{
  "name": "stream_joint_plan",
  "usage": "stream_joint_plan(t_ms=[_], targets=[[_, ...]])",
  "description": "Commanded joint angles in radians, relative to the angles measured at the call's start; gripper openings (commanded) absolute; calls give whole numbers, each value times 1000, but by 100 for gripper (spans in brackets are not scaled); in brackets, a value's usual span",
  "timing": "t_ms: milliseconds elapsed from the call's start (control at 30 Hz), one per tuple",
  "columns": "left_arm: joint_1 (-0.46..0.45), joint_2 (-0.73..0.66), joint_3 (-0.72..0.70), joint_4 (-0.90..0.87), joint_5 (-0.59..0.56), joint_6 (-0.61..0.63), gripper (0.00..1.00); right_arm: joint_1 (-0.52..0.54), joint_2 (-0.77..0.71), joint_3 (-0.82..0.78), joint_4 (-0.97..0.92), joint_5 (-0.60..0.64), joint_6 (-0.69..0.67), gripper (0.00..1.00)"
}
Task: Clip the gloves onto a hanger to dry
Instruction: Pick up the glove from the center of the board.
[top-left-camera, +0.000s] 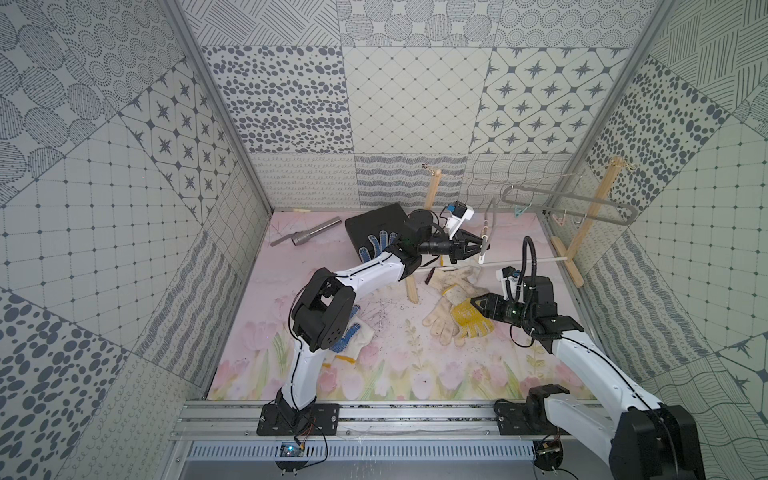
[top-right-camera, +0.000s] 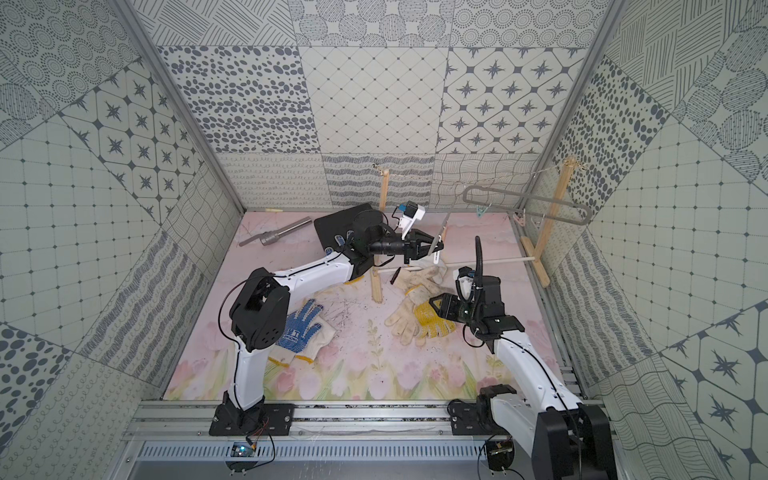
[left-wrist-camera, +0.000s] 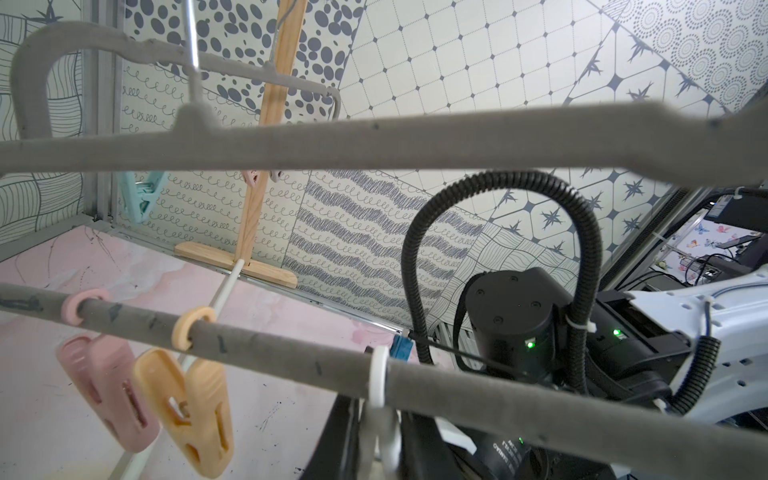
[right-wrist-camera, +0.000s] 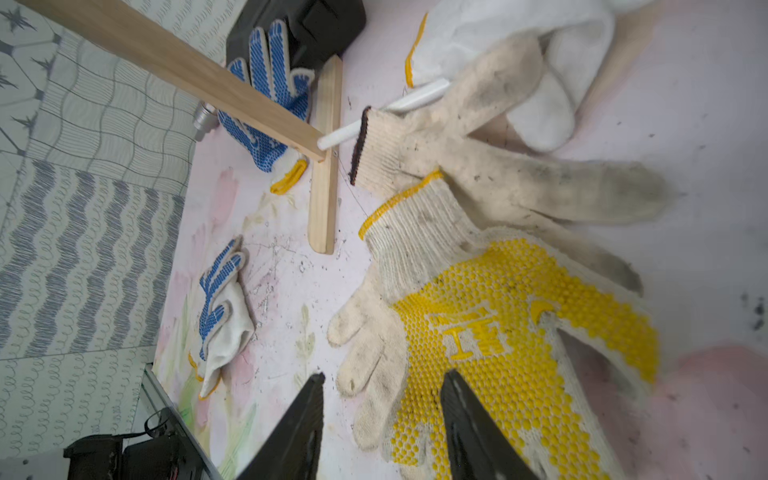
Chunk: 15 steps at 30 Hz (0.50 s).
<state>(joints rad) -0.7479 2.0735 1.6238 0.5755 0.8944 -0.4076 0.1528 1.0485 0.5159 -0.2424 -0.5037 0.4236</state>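
Yellow-dotted glove (right-wrist-camera: 498, 332) is lying just beside the wooden post's foot (right-wrist-camera: 324, 187), and the right gripper (right-wrist-camera: 384, 374) is poising over its fingers, jaws standing apart and gripping nothing. Beyond that foot, the left gripper (top-left-camera: 480, 248) is clamping the white peg (left-wrist-camera: 377, 376) that is hanging from the grey hanger (left-wrist-camera: 291, 357).
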Motion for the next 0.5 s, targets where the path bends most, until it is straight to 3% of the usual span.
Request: stream_joint_plan(t_ms=[0, 100, 200, 467], targets=[[19, -33, -20, -6, -4, 23, 0, 54, 51, 6, 90, 94, 1, 50], [36, -48, -47, 17, 6, 4, 0, 132, 113, 16, 137, 175, -19, 58], [43, -69, -69, 8, 4, 18, 0, 227, 146, 18, 181, 332, -38, 63], [55, -82, -72, -18, 1, 32, 0, 422, 176, 86, 169, 693, -55, 52]])
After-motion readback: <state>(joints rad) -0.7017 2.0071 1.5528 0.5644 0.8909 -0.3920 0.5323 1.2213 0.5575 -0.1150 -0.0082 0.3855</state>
